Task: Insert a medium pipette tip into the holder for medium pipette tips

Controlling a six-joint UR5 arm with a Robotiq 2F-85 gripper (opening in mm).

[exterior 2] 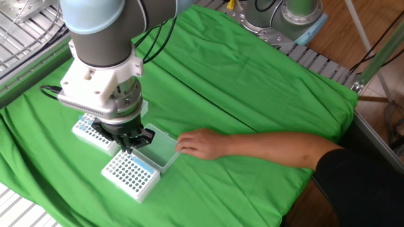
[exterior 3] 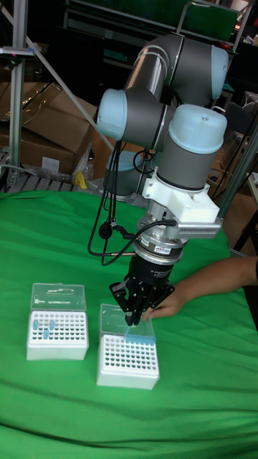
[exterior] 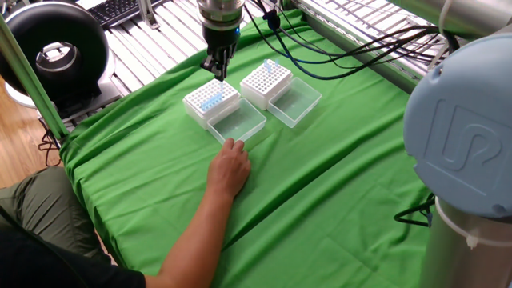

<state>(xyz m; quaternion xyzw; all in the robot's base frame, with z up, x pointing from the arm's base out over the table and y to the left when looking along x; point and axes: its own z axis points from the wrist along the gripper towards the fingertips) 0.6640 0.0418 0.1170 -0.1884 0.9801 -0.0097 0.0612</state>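
In one fixed view, the gripper (exterior: 218,70) is hanging directly over the far edge of the holder for medium pipette tips (exterior: 212,101), the nearer of two white racks on the green cloth (exterior: 336,184); the second rack (exterior: 266,81) is standing just beside it, further from the gripper. A person's hand (exterior: 230,170) is resting on the cloth, its fingertips touching the open clear lid (exterior: 238,125) of the nearer rack. In the other fixed view, the gripper (exterior 2: 130,146) is pointing straight down at the rack's (exterior 2: 131,175) back rows, close above the grid; whether a tip is pinched there cannot be told, as the fingers hide it. In the tall fixed view, the gripper (exterior 3: 134,317) is showing its fingers drawn narrow, apparently closed on a slim tip that cannot be resolved, its long axis judged vertical and in line with the holes. The rack (exterior 3: 129,361) is lying straight below, so the coming move is judged a short vertical descent with little sideways correction.
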